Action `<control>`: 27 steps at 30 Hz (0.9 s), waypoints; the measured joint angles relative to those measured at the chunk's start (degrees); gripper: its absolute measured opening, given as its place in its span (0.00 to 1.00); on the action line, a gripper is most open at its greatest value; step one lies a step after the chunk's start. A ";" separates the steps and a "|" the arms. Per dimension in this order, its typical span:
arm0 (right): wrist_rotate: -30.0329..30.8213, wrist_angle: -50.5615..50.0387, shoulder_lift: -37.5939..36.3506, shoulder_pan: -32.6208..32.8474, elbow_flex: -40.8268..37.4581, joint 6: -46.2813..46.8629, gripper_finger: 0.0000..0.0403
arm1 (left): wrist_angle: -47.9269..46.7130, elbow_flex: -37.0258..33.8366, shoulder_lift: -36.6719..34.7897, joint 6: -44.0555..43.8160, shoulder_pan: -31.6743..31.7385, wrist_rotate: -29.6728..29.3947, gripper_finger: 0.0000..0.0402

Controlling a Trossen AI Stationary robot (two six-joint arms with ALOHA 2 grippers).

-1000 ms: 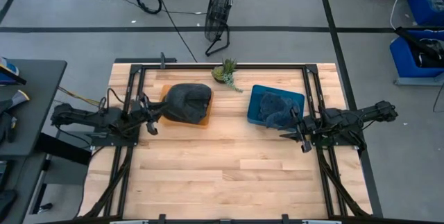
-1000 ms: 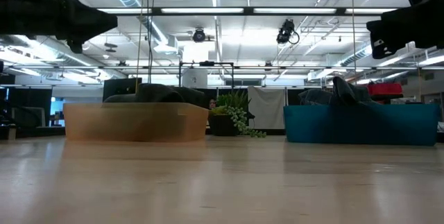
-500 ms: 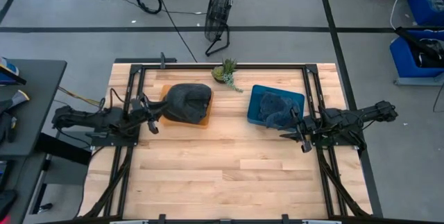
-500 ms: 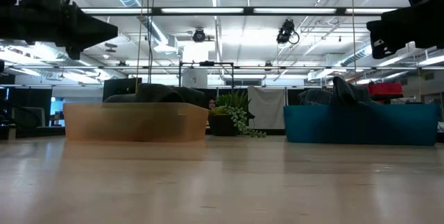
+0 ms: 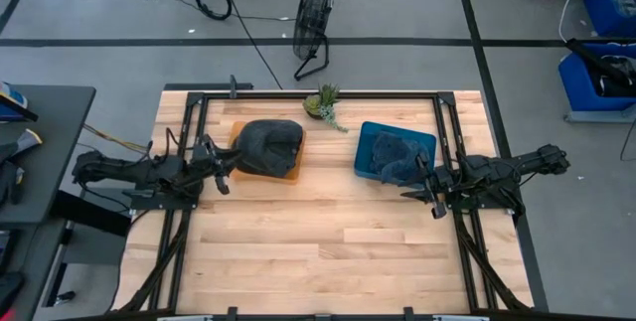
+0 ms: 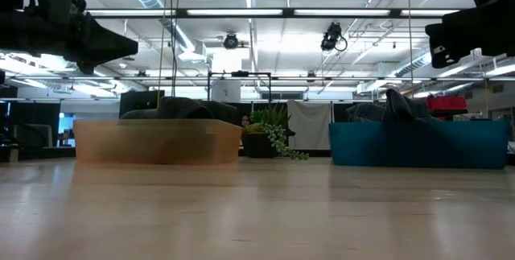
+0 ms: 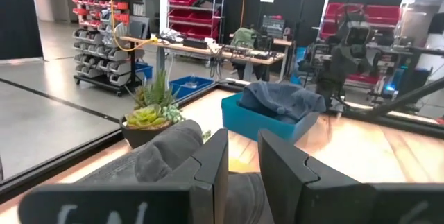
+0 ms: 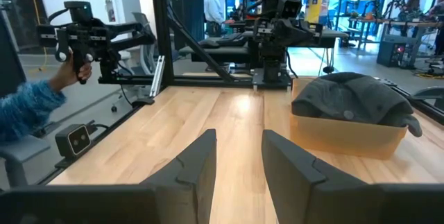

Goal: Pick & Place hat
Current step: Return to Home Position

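Observation:
A dark grey hat lies heaped in a shallow orange tray at the far left of the table; the left wrist view shows the hat right ahead. A second dark hat sits in a blue bin at the far right. My left gripper hovers just left of the orange tray, fingers a little apart, touching nothing. My right gripper hovers by the blue bin's near right corner, also a little open, and faces the left arm across the table.
A small potted plant stands at the far edge between tray and bin. Bare wooden tabletop spreads over the near half. A black frame borders the table. A person's blue sleeve shows beyond the table's near side.
My left gripper has dipped a little lower and edged toward the orange tray. The hats, tray and bin have stayed where they were.

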 joint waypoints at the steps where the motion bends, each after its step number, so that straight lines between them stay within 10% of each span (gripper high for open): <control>1: -0.02 0.00 0.00 -0.02 0.00 0.00 0.30 | -0.06 0.00 0.33 -0.25 0.00 0.01 0.21; 27: -0.04 0.00 0.00 0.00 0.00 -0.02 0.30 | 0.37 -0.02 0.98 3.37 -0.07 13.56 0.21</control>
